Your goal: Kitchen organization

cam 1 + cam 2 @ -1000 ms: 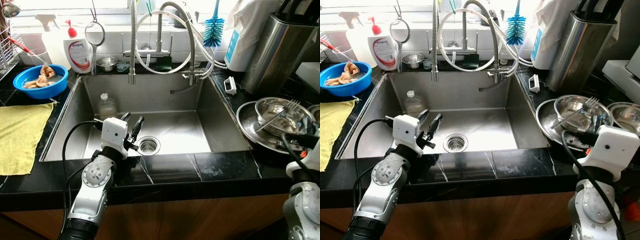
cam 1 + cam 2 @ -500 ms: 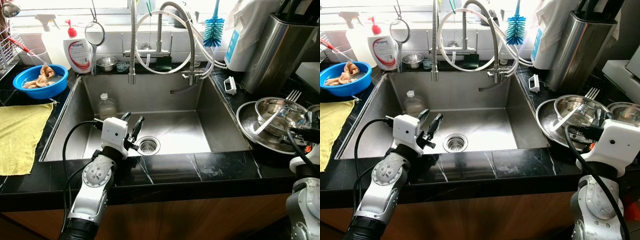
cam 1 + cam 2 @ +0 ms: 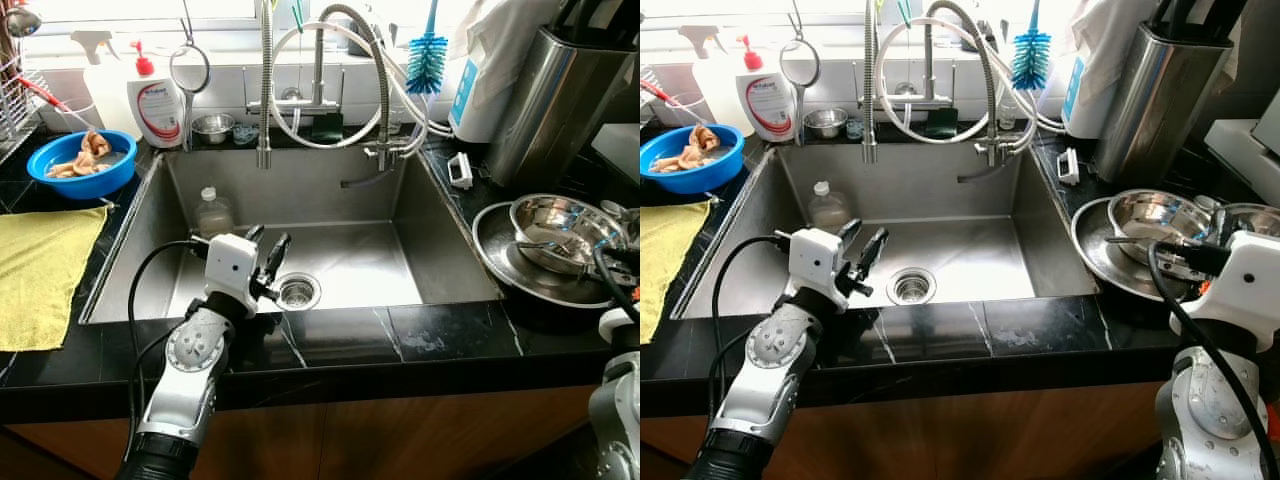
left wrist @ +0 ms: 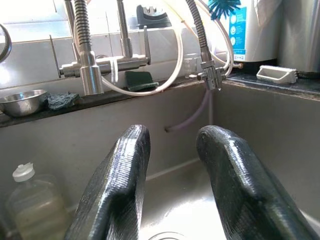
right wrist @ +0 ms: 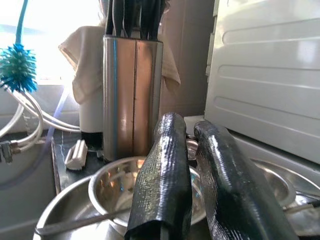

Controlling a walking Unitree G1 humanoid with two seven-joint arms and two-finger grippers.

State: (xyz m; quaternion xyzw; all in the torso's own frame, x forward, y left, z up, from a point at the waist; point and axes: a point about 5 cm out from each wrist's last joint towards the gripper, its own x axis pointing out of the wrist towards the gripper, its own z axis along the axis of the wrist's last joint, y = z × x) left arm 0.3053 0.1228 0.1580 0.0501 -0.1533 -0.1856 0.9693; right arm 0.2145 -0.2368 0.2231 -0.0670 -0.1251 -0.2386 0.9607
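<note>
Left hand (image 3: 268,250) parked with fingers apart and empty over the near left of the sink (image 3: 330,190), clear of the work, while right hand (image 3: 1175,258), nearly closed on a utensil handle it seems, hovers by the steel bowl (image 3: 560,225) stacked on the far-right table (image 3: 400,335), likely for sorting.

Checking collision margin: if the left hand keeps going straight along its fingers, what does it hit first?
Probably the tap or its hose; the left hand points over the basin, with nothing between. The plastic bottle sits off to one side. Depth unclear.
</note>
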